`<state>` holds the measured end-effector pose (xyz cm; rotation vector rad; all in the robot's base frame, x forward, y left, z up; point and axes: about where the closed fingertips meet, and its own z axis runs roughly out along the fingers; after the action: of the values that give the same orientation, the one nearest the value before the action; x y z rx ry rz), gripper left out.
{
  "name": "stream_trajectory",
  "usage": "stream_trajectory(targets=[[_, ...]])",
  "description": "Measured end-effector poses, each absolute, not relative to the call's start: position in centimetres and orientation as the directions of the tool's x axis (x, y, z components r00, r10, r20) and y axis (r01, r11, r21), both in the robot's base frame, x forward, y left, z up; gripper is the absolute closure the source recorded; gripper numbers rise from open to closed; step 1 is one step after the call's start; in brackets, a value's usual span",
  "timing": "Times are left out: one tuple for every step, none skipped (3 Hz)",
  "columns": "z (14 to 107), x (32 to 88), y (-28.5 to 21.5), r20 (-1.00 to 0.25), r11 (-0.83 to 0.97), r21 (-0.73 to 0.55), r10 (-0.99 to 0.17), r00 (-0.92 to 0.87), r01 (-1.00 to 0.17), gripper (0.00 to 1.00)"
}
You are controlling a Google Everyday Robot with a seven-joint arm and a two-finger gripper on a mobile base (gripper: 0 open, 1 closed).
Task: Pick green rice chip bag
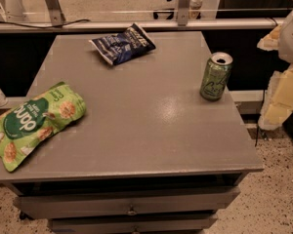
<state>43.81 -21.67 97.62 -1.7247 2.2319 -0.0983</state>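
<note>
The green rice chip bag (pixel 33 123) lies flat at the table's left edge, near the front. It is bright green with a dark green round logo, white lettering and tan chip pictures. Its lower left corner hangs slightly over the table edge. My gripper (pixel 280 95) shows as pale yellow and white parts at the right edge of the view, beyond the table's right side. It is far from the bag, with the whole table width between them. Nothing is seen in it.
A dark blue snack bag (pixel 123 44) lies at the back middle of the grey table (pixel 151 130). A green drink can (pixel 216 76) stands upright near the right edge. Drawers (pixel 132 204) sit under the tabletop. A rail (pixel 136 25) runs behind the table.
</note>
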Motion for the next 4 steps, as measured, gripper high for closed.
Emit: stream_trajectory(targets=[[97.6, 43.8, -21.7, -0.207, 0.27, -0.246, -0.953, -0.221, -0.931, 0.0], [96.5, 44.0, -18.8, -0.271, 0.258, -0.231, -0.943, -0.193, -0.938, 0.0], [94.9, 44.7, -12.2, -0.394, 0.216, -0.218, -0.912, -0.116, -0.952, 0.0], [94.4, 46.0, -4.6, -0.524, 0.168, -0.217, -0.851, -0.031, -0.962, 0.0]])
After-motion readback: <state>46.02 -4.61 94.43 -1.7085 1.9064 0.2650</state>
